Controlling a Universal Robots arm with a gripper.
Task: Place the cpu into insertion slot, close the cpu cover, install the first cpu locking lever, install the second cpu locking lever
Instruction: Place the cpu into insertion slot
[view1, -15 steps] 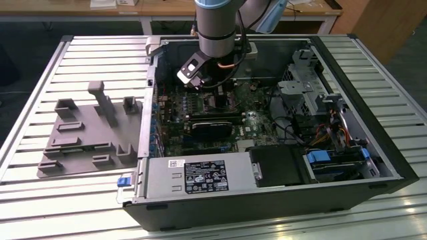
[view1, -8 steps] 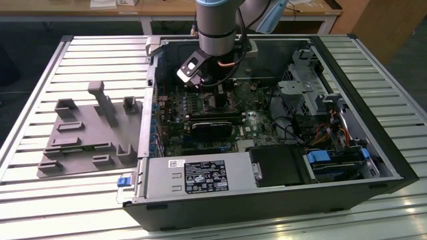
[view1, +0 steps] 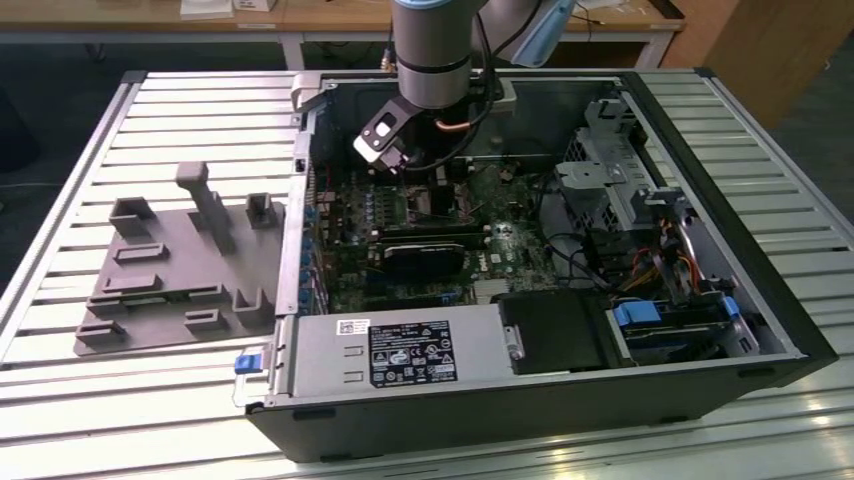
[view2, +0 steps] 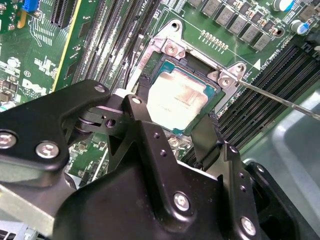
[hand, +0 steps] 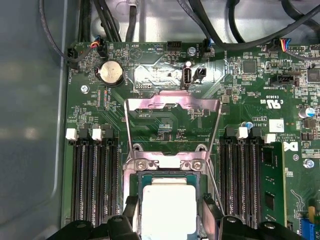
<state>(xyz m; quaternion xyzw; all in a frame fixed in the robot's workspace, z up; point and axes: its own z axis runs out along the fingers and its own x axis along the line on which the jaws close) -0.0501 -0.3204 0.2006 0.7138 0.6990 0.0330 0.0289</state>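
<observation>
**Cpu in its socket, cover open**

On the slatted counter (view1: 160, 110) a computer case (view1: 534, 400) lies opened. The arm (view1: 434, 50) reaches straight down inside, its gripper (view2: 175, 111) straddling the cpu (hand: 168, 207), which sits in the insertion slot (view2: 187, 59); clamped or loose, I cannot tell. The cpu cover (hand: 172, 102) lies folded back, leaving access

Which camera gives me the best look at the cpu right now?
The second wrist view: the cpu lies near mid-picture, its silver top mostly in sight. The first wrist view shows it cut off at the picture's edge. In the exterior view the arm stands in front of it.
</observation>
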